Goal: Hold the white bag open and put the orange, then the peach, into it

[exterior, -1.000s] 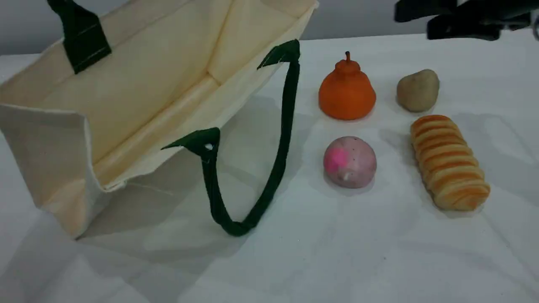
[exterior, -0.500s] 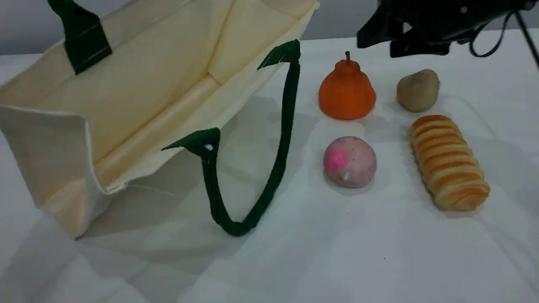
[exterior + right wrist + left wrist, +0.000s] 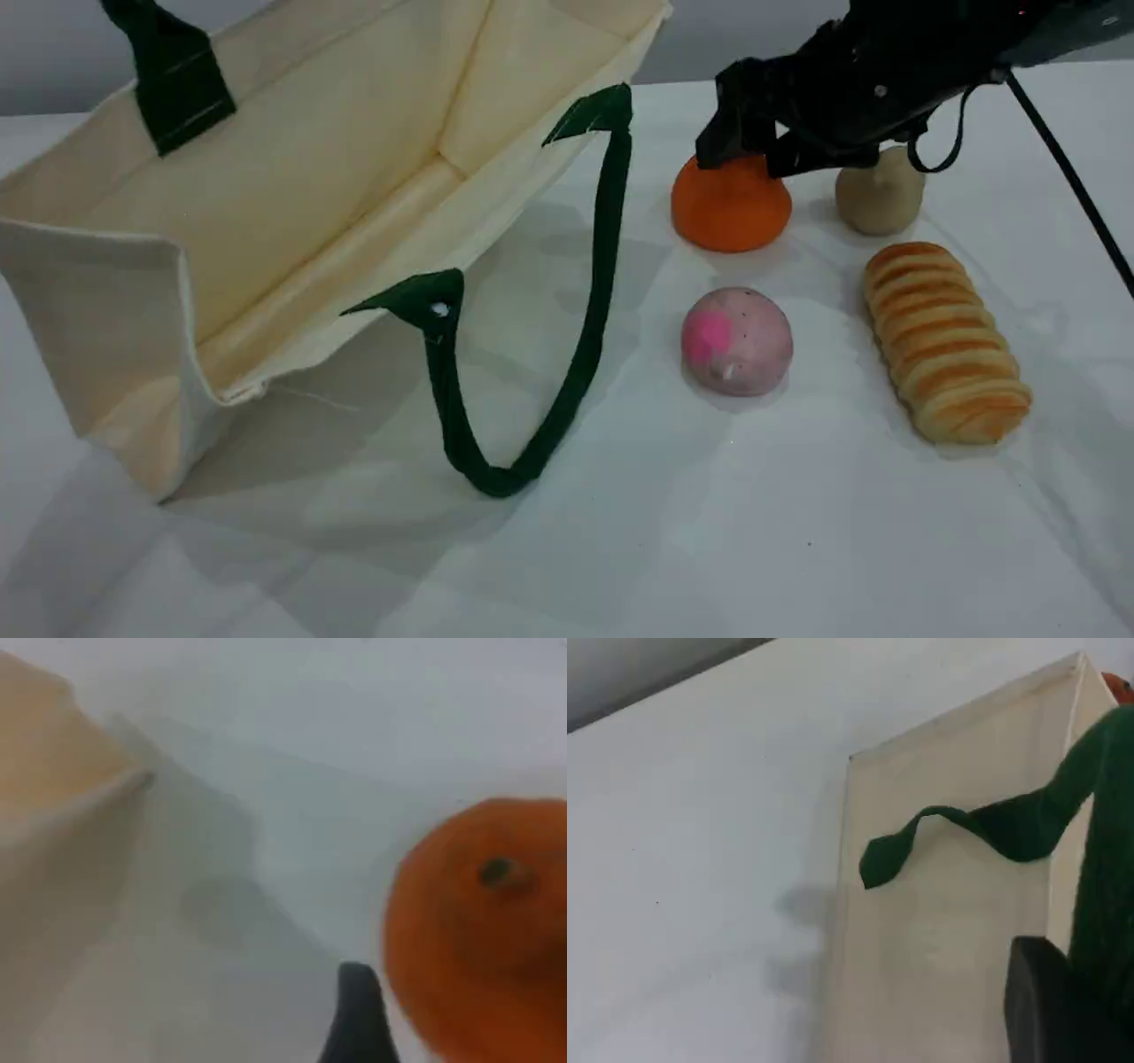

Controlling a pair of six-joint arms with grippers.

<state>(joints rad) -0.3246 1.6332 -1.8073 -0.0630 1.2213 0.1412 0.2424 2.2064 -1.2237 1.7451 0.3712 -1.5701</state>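
you're at the orange pick: left gripper (image 3: 1076, 1010) pinches the cream-white canvas bag (image 3: 292, 177) by its dark green strap (image 3: 1107, 886), right gripper (image 3: 744, 159), jaws spread, sits over the bright orange pear-shaped fruit (image 3: 731, 213) at two o'clock, so lower and close next.

Matt cream canvas on the white bag (image 3: 310, 159), woven green strap handle (image 3: 604, 248); orange (image 3: 731, 211) smooth, dull-skinned; tablecloth (image 3: 709, 532) creased, matt.

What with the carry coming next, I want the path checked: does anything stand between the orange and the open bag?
Only the bag's green handle: it hangs from the near rim and loops on the table between the orange and the bag's mouth. It lies low, so a lifted carry should probably clear it.
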